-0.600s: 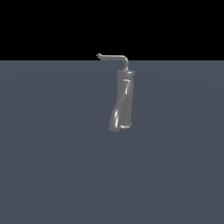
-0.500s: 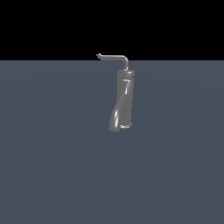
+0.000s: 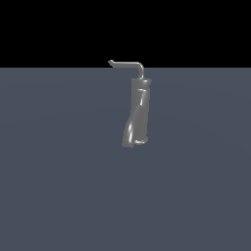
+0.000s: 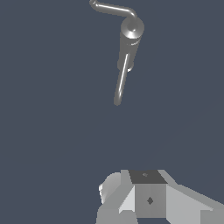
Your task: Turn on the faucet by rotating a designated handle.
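In the exterior view the faucet (image 3: 137, 112) stands upright on the flat grey floor (image 3: 59, 196), its thin handle (image 3: 126, 64) reaching from the top toward the exterior view's left; no arm shows, and nothing differs from the frame just before. In the wrist view the faucet (image 4: 129, 41) and handle (image 4: 113, 8) lie well apart from the gripper (image 4: 148, 197), whose opening I cannot tell. The approach should aim for the slim rod near its upturned tip, not the thick spout.

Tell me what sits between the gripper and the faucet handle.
Nothing: in the wrist view only bare grey surface separates the gripper from the faucet and its handle.
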`<state>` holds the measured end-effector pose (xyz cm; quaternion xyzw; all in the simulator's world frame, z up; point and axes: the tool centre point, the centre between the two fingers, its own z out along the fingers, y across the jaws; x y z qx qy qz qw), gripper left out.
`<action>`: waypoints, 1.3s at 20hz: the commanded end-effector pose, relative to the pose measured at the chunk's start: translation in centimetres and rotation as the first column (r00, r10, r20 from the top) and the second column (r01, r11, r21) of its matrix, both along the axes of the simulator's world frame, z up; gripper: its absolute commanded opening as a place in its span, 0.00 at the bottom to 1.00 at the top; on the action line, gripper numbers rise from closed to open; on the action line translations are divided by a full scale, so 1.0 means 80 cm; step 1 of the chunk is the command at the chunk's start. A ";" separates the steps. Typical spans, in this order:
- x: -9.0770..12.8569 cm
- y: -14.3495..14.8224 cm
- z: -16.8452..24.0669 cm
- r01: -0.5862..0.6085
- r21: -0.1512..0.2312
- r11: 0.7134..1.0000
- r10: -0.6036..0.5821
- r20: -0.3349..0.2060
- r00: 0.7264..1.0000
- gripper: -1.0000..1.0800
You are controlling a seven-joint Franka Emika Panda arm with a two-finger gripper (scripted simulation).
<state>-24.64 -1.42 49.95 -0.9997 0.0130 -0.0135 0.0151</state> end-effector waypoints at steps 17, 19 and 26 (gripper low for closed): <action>0.041 0.000 -0.001 0.140 0.049 0.989 -0.140 -0.017 0.990 0.00; 0.053 0.000 -0.002 0.180 0.059 0.982 -0.179 -0.025 0.984 0.00; 0.102 0.001 -0.011 0.348 0.092 0.933 -0.343 -0.063 0.937 0.00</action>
